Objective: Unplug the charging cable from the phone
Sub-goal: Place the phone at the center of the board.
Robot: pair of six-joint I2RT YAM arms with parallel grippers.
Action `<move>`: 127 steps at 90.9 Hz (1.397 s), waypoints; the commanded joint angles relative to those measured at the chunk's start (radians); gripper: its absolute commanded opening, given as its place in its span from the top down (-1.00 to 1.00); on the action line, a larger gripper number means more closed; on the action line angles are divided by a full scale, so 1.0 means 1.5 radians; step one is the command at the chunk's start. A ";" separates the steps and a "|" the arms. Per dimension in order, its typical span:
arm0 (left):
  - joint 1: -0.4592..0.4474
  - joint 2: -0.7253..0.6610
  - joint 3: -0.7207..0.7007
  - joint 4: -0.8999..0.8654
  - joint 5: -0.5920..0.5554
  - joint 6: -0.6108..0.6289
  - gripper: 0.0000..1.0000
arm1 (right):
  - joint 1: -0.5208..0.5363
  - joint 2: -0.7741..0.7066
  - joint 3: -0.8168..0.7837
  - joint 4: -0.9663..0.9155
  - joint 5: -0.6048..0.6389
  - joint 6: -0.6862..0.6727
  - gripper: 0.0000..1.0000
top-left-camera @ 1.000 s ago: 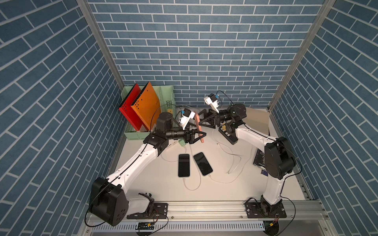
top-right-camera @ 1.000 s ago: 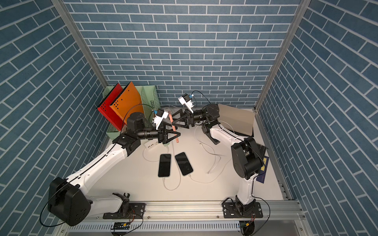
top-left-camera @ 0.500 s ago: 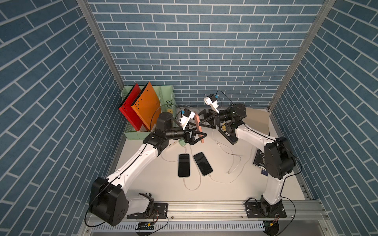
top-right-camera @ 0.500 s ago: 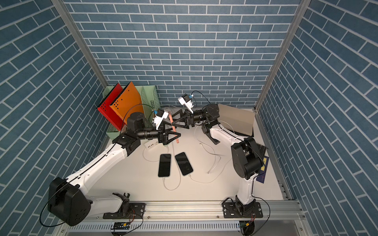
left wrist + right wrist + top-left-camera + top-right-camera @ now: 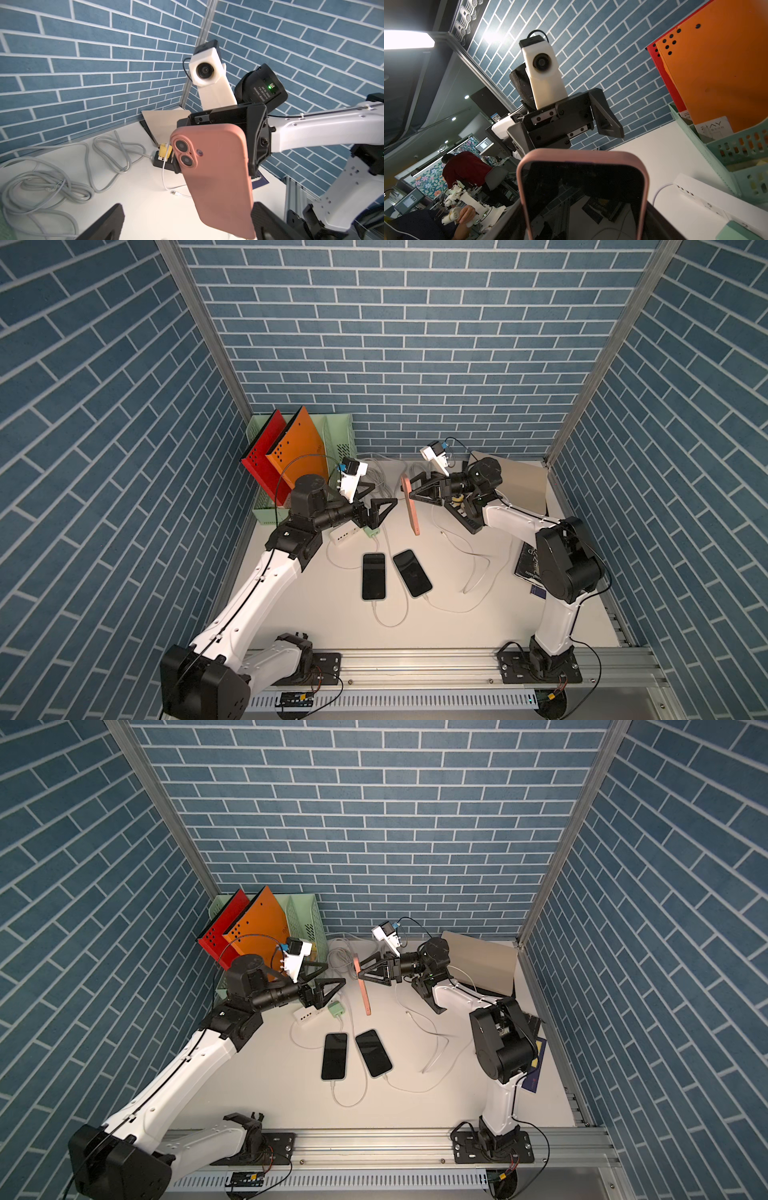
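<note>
left gripper (image 5: 380, 498) has jaws spread wide, sits just beside the pink phone (image 5: 412, 512), faces its back; right gripper (image 5: 412, 489) clamps the phone's camera end, faces its screen, phone hangs in the air; left arm (image 5: 266, 576) and right arm (image 5: 511, 516) both stretch in toward the phone from opposite sides, wrists roughly level

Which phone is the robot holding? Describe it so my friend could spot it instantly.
Look toward the back of the white table, between the two arms. The right gripper holds a pink phone up on edge in the air; the two black phones lie flat with cables attached.
</note>
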 commanded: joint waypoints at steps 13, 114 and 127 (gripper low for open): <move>0.005 -0.007 -0.017 0.013 -0.125 -0.016 -1.00 | -0.020 -0.020 -0.025 -0.271 0.093 -0.231 1.00; 0.032 -0.034 -0.070 0.074 -0.339 -0.105 -1.00 | 0.111 0.090 0.141 -1.168 0.912 -0.633 0.95; 0.032 -0.048 -0.081 0.074 -0.369 -0.113 -1.00 | 0.109 0.106 0.125 -1.158 0.922 -0.629 0.92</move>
